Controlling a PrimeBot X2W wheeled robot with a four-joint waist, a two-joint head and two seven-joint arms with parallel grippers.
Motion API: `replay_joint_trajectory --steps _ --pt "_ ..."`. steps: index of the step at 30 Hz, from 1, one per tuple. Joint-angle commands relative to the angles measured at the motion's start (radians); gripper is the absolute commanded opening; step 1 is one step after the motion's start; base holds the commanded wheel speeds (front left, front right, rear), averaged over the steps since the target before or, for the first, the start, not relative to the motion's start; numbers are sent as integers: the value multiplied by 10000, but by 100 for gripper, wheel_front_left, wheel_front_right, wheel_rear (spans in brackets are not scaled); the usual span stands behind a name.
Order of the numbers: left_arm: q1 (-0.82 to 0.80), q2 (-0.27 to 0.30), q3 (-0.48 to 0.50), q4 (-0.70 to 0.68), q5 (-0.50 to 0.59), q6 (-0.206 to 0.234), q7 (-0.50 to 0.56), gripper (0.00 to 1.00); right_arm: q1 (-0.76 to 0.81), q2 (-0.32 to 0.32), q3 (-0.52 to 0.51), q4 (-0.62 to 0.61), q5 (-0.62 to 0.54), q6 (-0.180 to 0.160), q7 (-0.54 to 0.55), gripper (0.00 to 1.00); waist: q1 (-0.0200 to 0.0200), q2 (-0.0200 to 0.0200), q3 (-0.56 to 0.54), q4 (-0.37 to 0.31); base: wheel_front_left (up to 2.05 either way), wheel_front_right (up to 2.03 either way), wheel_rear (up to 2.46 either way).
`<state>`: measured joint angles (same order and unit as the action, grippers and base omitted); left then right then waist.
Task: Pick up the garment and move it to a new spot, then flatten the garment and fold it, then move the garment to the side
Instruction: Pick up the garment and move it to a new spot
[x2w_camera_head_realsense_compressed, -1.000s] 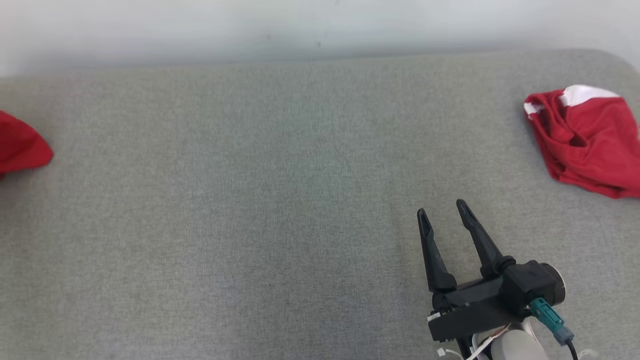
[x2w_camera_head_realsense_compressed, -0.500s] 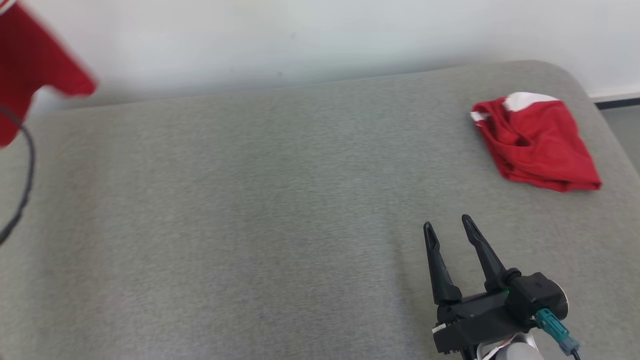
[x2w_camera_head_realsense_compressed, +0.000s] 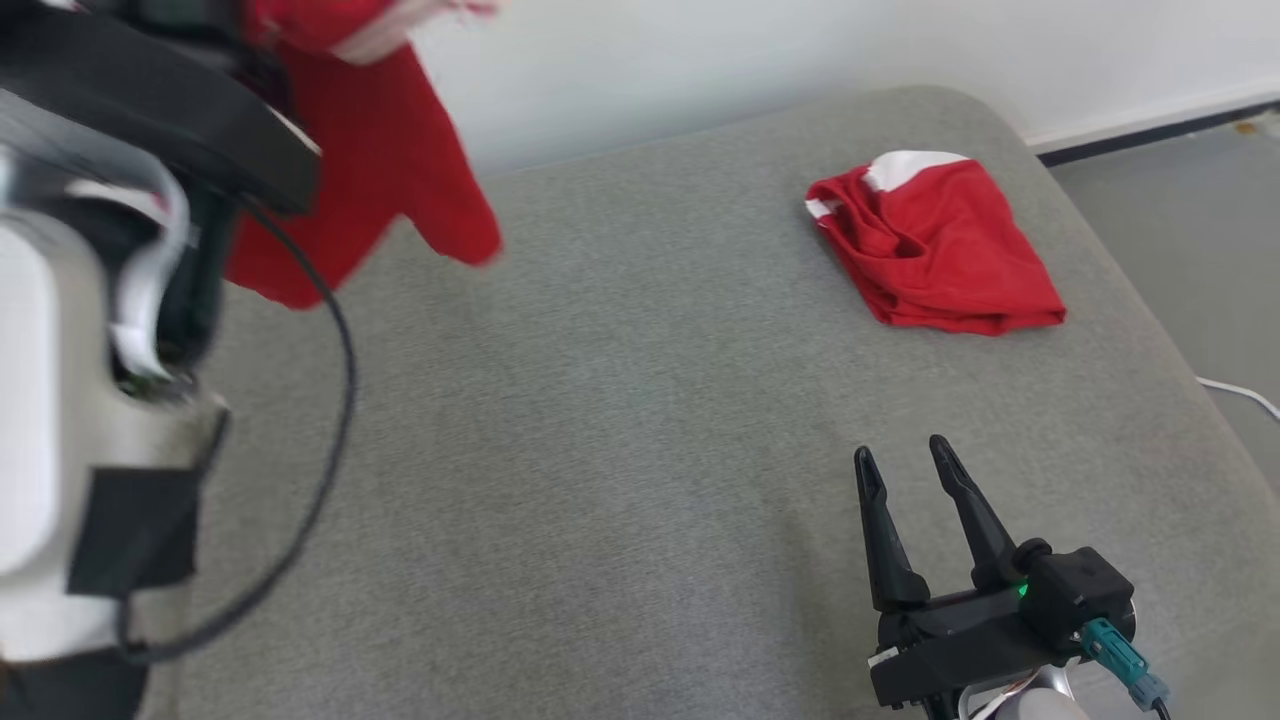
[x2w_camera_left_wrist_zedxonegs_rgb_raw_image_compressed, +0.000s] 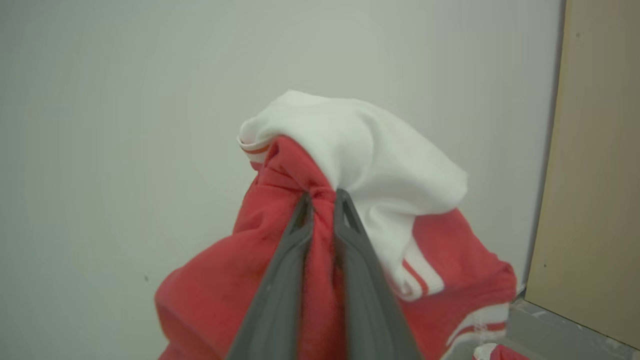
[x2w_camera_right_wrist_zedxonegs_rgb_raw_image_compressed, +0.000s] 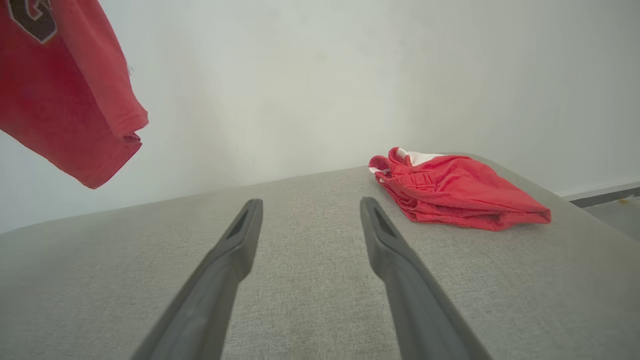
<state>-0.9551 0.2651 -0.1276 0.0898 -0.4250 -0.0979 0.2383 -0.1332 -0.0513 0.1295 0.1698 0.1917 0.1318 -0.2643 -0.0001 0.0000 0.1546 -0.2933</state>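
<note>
Pinching a bunched fold of the red jersey (x2w_camera_left_wrist_zedxonegs_rgb_raw_image_compressed: 210, 295) with the left gripper (x2w_camera_left_wrist_zedxonegs_rgb_raw_image_compressed: 323, 196), right where red cloth meets a white panel, with both dark fingers drawn almost together and only fabric between them. Holding that jersey up in the air, clear of the grey upholstered cushion (x2w_camera_head_realsense_compressed: 600, 450), in front of the white wall (x2w_camera_head_realsense_compressed: 700, 60). Seen from the head as a red sleeve and hem hanging at the upper left, beside the pale left forearm (x2w_camera_head_realsense_compressed: 40, 400) and its looping black cable (x2w_camera_head_realsense_compressed: 347, 400). Seen from the right wrist at the upper left too, with part of a dark printed letter on the cloth. Trimmed with red and white stripes at the sleeve edge.

Low at the near right of the cushion, the right gripper (x2w_camera_head_realsense_compressed: 900, 450), spread wide, gripping nothing, pointing toward the far edge; above the fabric, not touching it.

Lying crumpled near the far right corner of the cushion, well apart from both grippers: a second red garment (x2w_camera_head_realsense_compressed: 935, 250) with a white patch and a gathered waistband.

Beyond the cushion's right edge, grey floor (x2w_camera_head_realsense_compressed: 1180, 220) and a white cord (x2w_camera_head_realsense_compressed: 1240, 395). At the right of the left wrist view, a beige panel (x2w_camera_left_wrist_zedxonegs_rgb_raw_image_compressed: 595, 175).
</note>
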Motion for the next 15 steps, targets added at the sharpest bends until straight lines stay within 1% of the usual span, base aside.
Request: replay_joint_trajectory --steps 1,6,8,10,12,13,15 --pt "398 -127 -209 -255 49 -40 14 0 134 17 -43 -6 16 -19 -17 100 1 0 125 -366 0 0 0" --pt "1594 -569 -797 -840 -19 28 13 0 234 18 -209 38 -69 -19 -17 100 1 0 145 -465 0 0 0" --pt "2203 -595 -1045 -1036 92 64 5 0 287 17 -290 49 -101 -19 -17 100 1 0 152 -415 0 0 0" --pt "2850 -772 -1214 -1198 -17 122 -66 0 334 20 -344 71 -135 -19 -17 100 1 0 156 -308 0 0 0" --pt "3161 -826 -1267 -1252 -83 187 -102 0 338 20 -371 81 -170 -19 -17 100 1 0 161 -239 0 0 0" --pt "3790 -924 -1336 -1266 -191 253 -197 0 333 15 -419 110 -188 -19 -17 100 1 0 169 -76 0 0 0" --pt "4438 -1004 -1369 -1094 -370 305 -313 0 324 18 -390 165 -233 -19 -17 100 1 0 165 78 0 0 0"
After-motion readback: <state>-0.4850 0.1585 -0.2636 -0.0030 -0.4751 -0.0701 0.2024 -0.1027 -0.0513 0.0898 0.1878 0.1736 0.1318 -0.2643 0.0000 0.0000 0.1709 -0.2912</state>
